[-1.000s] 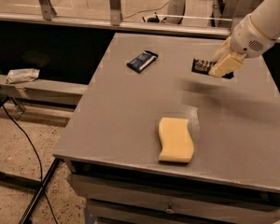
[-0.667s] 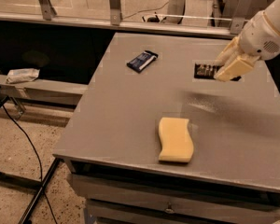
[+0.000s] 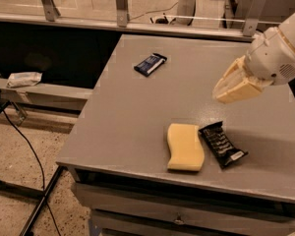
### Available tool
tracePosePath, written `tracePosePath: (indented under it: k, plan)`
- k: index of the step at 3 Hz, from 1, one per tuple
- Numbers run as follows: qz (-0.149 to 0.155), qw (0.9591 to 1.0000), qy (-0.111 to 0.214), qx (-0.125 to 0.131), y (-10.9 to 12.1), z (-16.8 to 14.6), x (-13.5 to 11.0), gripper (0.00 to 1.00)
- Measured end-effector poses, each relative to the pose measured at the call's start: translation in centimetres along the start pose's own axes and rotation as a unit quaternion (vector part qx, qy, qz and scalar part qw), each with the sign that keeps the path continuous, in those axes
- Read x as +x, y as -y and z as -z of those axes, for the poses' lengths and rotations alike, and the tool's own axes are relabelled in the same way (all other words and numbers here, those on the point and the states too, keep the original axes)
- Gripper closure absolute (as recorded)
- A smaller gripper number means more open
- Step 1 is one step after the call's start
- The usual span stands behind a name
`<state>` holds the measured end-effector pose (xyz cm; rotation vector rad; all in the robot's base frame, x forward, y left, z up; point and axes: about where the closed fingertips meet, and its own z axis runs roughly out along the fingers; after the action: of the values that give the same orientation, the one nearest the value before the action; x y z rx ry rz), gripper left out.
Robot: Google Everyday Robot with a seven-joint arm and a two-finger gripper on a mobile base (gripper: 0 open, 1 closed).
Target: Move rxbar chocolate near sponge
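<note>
Camera view: rxbar chocolate (image 3: 222,144) beside sponge (image 3: 185,146), near table (image 3: 132,112) edge; hand (image 3: 231,89) above.

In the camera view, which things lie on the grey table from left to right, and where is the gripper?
dark blue bar → sponge → rxbar chocolate. The gripper hangs over the right part of the table, farther back than the rxbar chocolate and apart from it.

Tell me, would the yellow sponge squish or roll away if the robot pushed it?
Probably squish a bit: the sponge looks like thick foam. It likely wouldn't roll, since it lies flat on the table; it might slide and bump the rxbar chocolate right beside it. The pincer hovers above, to the right.
</note>
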<state>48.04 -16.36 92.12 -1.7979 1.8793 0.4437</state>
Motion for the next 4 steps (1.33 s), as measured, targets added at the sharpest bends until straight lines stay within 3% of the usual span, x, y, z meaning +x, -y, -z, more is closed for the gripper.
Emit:
tracePosePath:
  k: [1,2,3,4]
  plan:
    - [0.012,0.9990,0.035,-0.023,-2.4,-0.8,-1.5,0.59]
    - [0.013,0.9990,0.037,-0.023,-2.4,-0.9,-1.8,0.35]
    - [0.005,0.9995,0.027,0.013,-0.4,1.5,-0.6,0.12]
    - [-0.019,0.9920,0.031,0.121,2.8,7.0,2.4,0.00]
